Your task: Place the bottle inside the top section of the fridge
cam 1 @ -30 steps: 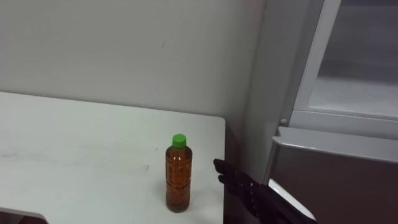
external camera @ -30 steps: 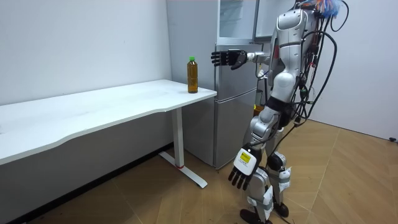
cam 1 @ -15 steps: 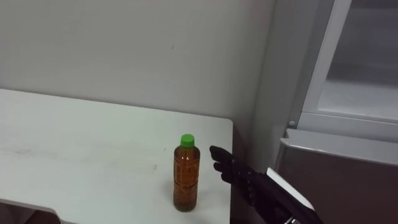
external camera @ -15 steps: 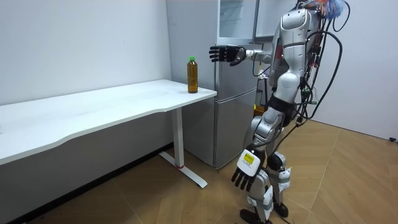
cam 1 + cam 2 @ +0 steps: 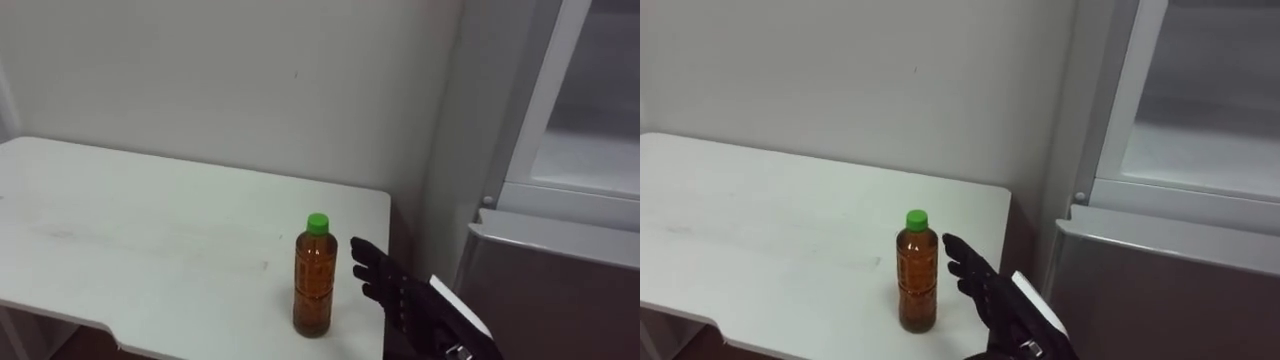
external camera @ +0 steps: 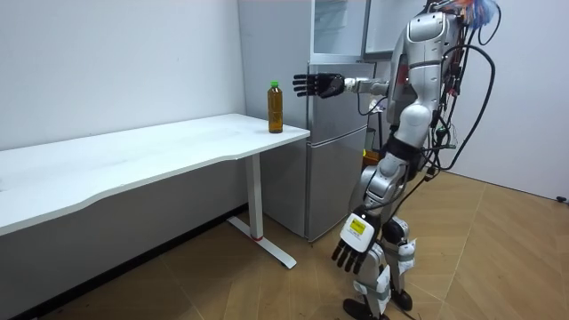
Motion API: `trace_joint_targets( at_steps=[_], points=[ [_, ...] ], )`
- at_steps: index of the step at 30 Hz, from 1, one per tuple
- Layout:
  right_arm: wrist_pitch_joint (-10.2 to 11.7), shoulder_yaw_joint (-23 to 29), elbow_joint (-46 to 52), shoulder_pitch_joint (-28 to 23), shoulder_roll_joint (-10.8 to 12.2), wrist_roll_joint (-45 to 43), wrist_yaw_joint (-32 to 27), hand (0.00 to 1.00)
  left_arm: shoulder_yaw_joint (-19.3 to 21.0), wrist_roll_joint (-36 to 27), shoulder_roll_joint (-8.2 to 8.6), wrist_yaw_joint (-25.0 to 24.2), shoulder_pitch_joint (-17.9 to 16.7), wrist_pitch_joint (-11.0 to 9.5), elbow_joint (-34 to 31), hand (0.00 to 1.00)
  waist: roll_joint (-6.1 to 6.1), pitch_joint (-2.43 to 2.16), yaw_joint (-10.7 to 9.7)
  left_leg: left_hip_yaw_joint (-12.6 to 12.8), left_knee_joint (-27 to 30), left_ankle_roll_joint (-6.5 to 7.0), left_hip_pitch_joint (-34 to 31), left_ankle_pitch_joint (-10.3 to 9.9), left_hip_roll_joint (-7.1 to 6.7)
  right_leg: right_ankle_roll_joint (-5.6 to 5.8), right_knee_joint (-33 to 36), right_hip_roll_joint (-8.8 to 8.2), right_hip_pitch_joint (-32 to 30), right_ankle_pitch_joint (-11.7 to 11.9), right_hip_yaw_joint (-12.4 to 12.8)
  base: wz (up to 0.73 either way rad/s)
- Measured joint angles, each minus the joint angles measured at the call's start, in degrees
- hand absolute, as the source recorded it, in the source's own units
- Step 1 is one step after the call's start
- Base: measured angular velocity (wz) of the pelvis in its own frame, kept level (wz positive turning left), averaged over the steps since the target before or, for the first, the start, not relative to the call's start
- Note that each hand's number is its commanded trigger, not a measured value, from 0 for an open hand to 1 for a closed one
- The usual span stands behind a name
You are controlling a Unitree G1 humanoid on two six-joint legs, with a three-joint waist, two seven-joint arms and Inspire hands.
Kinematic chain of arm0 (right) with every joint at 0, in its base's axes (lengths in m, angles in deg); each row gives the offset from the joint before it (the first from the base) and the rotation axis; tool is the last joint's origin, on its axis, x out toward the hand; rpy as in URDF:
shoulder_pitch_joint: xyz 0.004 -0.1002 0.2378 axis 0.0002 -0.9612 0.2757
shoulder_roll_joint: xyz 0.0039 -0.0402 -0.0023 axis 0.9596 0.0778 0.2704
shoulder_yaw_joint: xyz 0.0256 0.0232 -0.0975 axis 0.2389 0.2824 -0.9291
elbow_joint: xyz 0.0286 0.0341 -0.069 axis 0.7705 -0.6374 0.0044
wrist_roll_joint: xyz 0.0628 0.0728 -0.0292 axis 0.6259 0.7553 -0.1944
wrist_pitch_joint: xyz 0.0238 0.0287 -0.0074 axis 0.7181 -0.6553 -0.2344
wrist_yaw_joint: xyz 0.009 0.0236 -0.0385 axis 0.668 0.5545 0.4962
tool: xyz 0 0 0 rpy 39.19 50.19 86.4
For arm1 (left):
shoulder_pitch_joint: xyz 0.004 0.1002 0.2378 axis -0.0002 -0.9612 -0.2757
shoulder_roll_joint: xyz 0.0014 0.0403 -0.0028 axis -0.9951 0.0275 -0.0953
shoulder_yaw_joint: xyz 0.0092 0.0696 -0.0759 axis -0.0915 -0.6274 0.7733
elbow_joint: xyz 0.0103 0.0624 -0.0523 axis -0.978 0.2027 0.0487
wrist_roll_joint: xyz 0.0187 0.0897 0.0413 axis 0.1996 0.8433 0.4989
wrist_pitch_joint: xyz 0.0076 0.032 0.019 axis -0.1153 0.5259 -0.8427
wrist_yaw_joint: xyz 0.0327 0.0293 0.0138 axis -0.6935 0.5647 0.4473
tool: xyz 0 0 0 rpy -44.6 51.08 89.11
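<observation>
A brown bottle with a green cap stands upright near the right end of the white table, close to its front edge. My right hand is open, fingers straight, just to the right of the bottle with a small gap, at about its mid height. In the room view the bottle stands at the table's end and the right hand reaches toward it at arm's length. The left hand hangs open by my leg. The upper fridge stands open at the right.
The fridge's grey lower door is closed, right beside the table's end. A bare wall runs behind the table. In the room view I stand on the wooden floor in front of the fridge, facing the table.
My right hand has moved toward the bottle, and the gap has shrunk. The eye view has shifted left, so bottle and fridge sit further right in the picture. The bottle has not moved.
</observation>
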Motion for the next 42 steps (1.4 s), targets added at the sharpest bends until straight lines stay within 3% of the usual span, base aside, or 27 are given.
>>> trace_joint_targets(
  at_steps=[8, 11, 18, 31, 36, 42],
  points=[
    [0.0, -0.9, -7.3, 2.0, 0.3, 0.0, -6.5, 0.0, -0.5, -0.4, 0.67, 0.6, -0.3, 1.0, 0.0, 0.0, 0.3, 0.1, 0.2, -1.4, 0.1, 0.27, -0.2, 0.2, -0.54, 0.41, -0.1, -0.25, 0.3, 0.2, -1.0, 0.09],
    [0.0, -0.9, -9.9, 4.0, 2.3, 0.2, -9.6, 0.0, -0.5, -0.6, 0.89, 0.7, -0.8, 1.3, 0.1, 0.0, 0.6, 0.17, 0.2, -1.5, 0.1, 0.32, -0.2, 0.2, -0.64, 0.46, -0.1, -0.27, 0.3, 0.3, -0.9, -0.01],
    [0.0, -0.9, -11.0, 6.2, 3.6, 2.8, -15.9, 0.0, -0.5, -0.7, 2.37, 1.2, -1.1, 2.0, 0.1, 0.0, 1.58, 0.12, 0.2, -2.3, 0.1, 0.61, -0.6, 0.4, -0.93, 0.71, -0.1, -0.43, 0.1, 0.4, -1.3, 0.05],
    [0.6, -1.1, -16.4, 8.7, 3.6, 3.8, -21.6, 0.0, -1.0, -0.7, 3.15, 1.9, -2.4, 2.4, 0.1, 0.0, 2.11, -0.14, 0.3, -3.3, 0.3, 0.59, -2.0, 1.0, -1.2, 0.71, -0.1, -0.64, -0.6, 0.4, -3.6, 0.06],
    [0.8, -1.4, -19.7, 9.8, 3.7, 4.3, -22.8, 0.0, -1.3, -1.2, 4.3, 1.8, -2.4, 2.9, 0.1, 0.0, 2.32, -0.12, 0.4, -4.0, -0.2, 0.82, -2.3, 1.7, -1.77, 0.71, -0.1, -1.06, -0.9, 0.4, -4.0, 0.07],
    [0.8, -1.4, -21.1, 11.4, 3.8, 4.5, -26.4, 0.0, -3.3, -1.7, 4.29, 2.0, -2.1, 3.9, 0.0, 0.0, 2.27, -0.2, 0.5, -4.8, -0.2, 0.86, -4.2, 2.5, -2.04, 0.63, 0.0, -1.29, -2.3, 0.5, -5.3, 0.08]
  ],
)
